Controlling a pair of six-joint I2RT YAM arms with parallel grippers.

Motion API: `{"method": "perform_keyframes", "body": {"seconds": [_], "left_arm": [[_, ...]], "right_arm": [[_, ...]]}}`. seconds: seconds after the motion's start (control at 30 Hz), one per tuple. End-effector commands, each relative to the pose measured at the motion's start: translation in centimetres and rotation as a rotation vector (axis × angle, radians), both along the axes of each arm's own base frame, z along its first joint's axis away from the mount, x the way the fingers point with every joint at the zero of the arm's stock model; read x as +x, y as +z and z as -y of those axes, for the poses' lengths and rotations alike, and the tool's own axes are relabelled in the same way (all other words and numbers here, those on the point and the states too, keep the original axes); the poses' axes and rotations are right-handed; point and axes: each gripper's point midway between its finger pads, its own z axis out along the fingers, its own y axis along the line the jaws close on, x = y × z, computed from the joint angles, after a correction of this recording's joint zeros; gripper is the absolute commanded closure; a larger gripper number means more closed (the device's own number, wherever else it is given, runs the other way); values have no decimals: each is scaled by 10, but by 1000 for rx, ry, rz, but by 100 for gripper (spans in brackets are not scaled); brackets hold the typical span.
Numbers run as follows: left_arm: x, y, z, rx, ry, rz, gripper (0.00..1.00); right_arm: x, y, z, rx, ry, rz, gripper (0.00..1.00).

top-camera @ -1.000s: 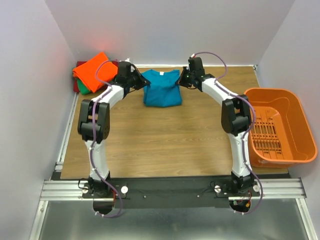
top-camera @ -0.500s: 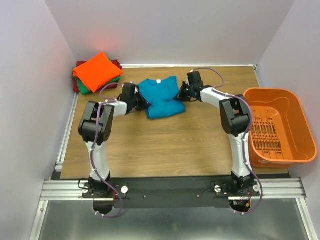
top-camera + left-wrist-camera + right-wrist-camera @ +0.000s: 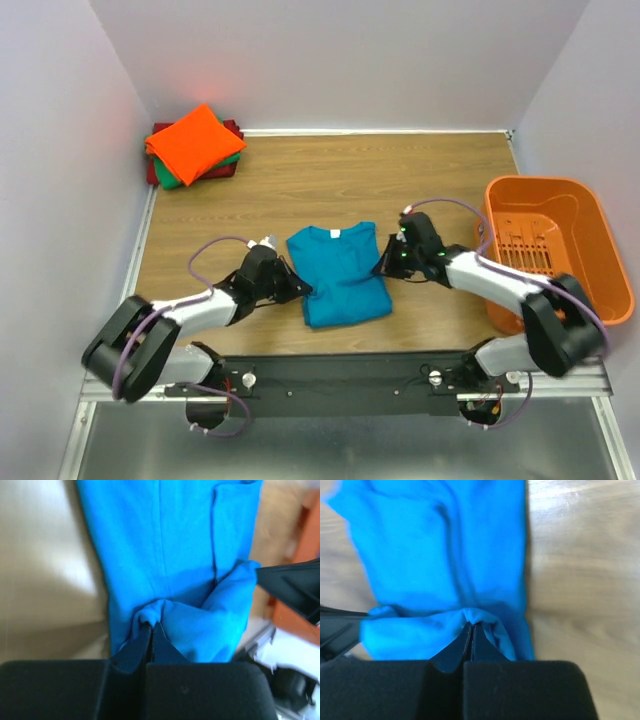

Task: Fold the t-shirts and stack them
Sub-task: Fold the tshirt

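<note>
Left gripper [image 3: 298,290] is clamped shut on the left edge of the teal-blue t-shirt [image 3: 340,275]. In the left wrist view a small pinch of cloth is bunched right at the closed fingertips. Right gripper [image 3: 385,266] is likewise closed tight, on the shirt's right edge, with a fold of blue cloth puckered up at its tips in the right wrist view. The two grippers face each other across the shirt, one on each side, at about mid-length.

The shirt lies on the wooden table [image 3: 330,190], near its middle and toward the near edge. The collar points away from the arm bases. It is folded narrow with the sleeves tucked in, and the lower half is skewed a bit. The cloth is lifted and wrinkled between the two grip points and flat elsewhere.

Both arms are low, reaching in from the sides.

At the far left corner is a stack of folded shirts: the orange t-shirt [image 3: 193,140] on top, the green t-shirt [image 3: 170,180] peeking out beneath, and the dark red t-shirt [image 3: 234,128] under those. The stack is well apart from the blue shirt.

The orange basket [image 3: 545,182] sits at the right table edge, just beside the right arm's elbow.
</note>
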Motion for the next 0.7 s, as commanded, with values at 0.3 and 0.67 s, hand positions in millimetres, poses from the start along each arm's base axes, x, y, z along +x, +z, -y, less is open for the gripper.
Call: {"method": "perform_keyframes", "body": {"seconds": [0.3, 0.67], "left_arm": [[-6, 101, -18, -11, 74, 167, 100], [-14, 136, -25, -34, 67, 221, 100]], "right_arm": [[-8, 103, 25, 31, -75, 226, 99], [1, 153, 24, 38, -61, 315, 99]]}}
